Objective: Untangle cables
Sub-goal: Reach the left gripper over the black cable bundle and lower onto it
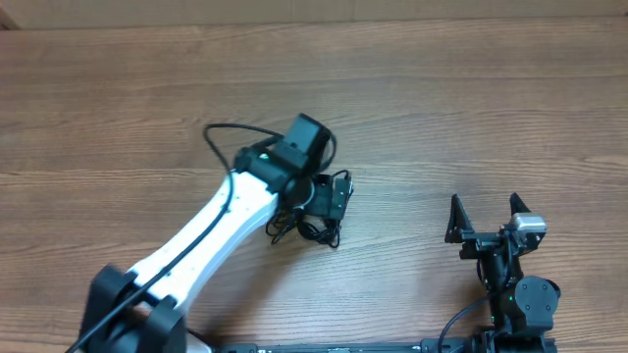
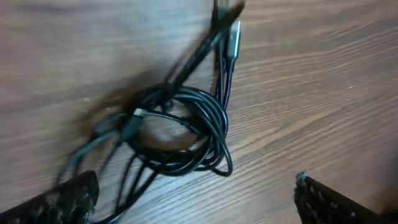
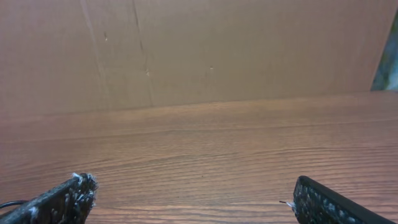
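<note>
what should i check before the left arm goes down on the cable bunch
1. Left gripper open: ok, its fingers are spread wide.
2. Cables in line with the gap: ok, the coil lies on the table ahead of the fingers, somewhat off centre.
3. Cables separated: not ok, they are wound in overlapping loops, with a silver plug sticking out at the far side.
4. One strand easy to single out: cannot tell, the loops overlap.
5. Finger height above the table: cannot tell.
6. Right gripper out of the way: ok, it is open and well apart from the cables.
</note>
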